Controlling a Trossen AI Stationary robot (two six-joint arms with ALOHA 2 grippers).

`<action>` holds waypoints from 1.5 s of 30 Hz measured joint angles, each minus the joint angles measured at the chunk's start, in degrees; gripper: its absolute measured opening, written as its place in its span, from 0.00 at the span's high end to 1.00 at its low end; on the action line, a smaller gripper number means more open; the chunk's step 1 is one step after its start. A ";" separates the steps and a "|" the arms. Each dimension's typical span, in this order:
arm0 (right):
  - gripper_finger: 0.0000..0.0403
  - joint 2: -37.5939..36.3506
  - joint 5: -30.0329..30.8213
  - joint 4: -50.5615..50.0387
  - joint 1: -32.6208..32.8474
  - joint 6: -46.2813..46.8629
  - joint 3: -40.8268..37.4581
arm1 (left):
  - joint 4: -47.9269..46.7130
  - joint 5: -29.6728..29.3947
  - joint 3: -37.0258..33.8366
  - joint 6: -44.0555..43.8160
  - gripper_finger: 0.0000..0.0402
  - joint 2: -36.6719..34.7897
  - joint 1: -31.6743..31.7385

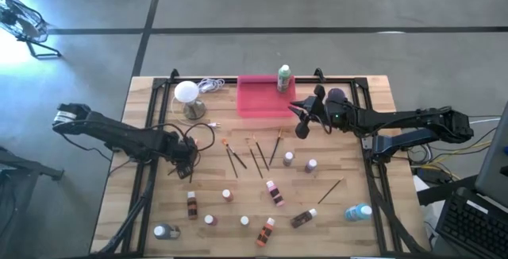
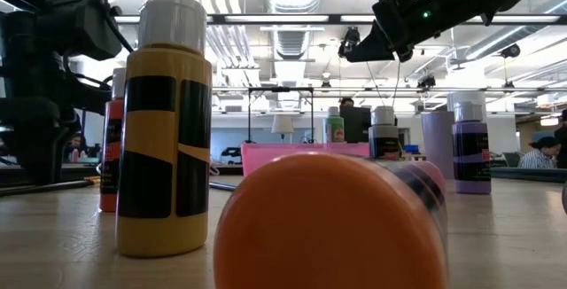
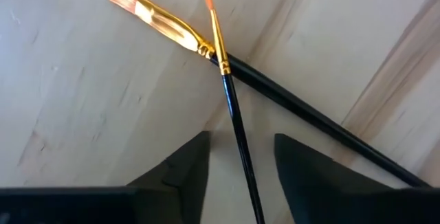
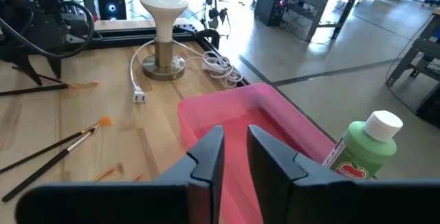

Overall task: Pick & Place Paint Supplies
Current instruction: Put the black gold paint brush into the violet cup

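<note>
Left arm is reaching in from the left counter edge, elbow bent, left gripper [image 1: 188, 164] sitting low over the wooden counter [image 1: 341, 219] near the lamp cord. In the left wrist view its two dark fingers [image 3: 182, 176] are standing part-open, a thin paintbrush [image 3: 234, 107] running up through the gap between them, not clearly touching either. That brush has a black handle, gold ferrule, fine orange tip, and is crossing over a second brush [image 3: 172, 28] with a flat orange bristle head.

Right arm is stretching in from the right, wrist lifted above the counter, right gripper [image 1: 302, 124] hanging at the near edge of the pink tray [image 1: 258, 104]. Its jaws are narrow with only a slim slot between the fingers [image 4: 206, 159], nothing in them. Tray is smooth pink plastic, rectangular, shallow-walled. Green bottle [image 1: 283, 78] with a white cap is standing at the tray's far right corner; can't tell if inside or just beside.

More brushes [image 1: 258, 156] are lying fanned mid-counter. Small white-capped bottles [image 1: 274, 191] are scattered across the near half, some upright, some tipped. Blue bottle [image 1: 359, 211] is standing upright near the right edge.

White globe lamp [image 1: 187, 94] is standing on a round base at the far left, white cord coiled beside it.
</note>
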 joint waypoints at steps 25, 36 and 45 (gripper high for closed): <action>0.78 0.00 0.00 -0.04 -0.02 -0.04 0.00 | 0.09 -0.39 0.02 -3.11 0.98 -1.27 0.04; 0.87 0.00 0.00 -0.04 -0.02 -0.04 0.00 | -2.24 -2.69 10.03 -3.85 0.98 -3.74 0.04; 0.83 0.00 -0.26 3.26 0.69 -0.03 -0.06 | -1.45 -17.56 20.22 4.98 0.98 -3.72 0.08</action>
